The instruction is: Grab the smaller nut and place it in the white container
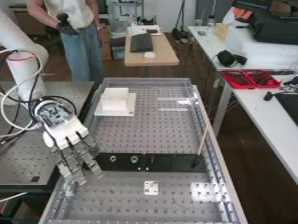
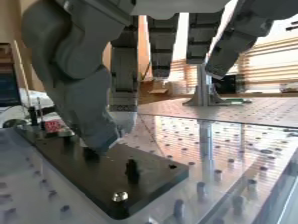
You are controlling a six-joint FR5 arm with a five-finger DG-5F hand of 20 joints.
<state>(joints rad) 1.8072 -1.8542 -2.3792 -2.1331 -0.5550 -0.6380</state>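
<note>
Hand [image 1: 65, 133] over bench's side edge [image 1: 56, 204], well apart from white container [image 1: 116, 100].

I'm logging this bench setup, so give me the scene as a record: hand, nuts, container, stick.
hand: fingers loosely extended, holding nothing, near one end of the black plate
hand location
nuts: two, on the black plate
container: white, on a flat white base
stick: thin, slanting
</note>
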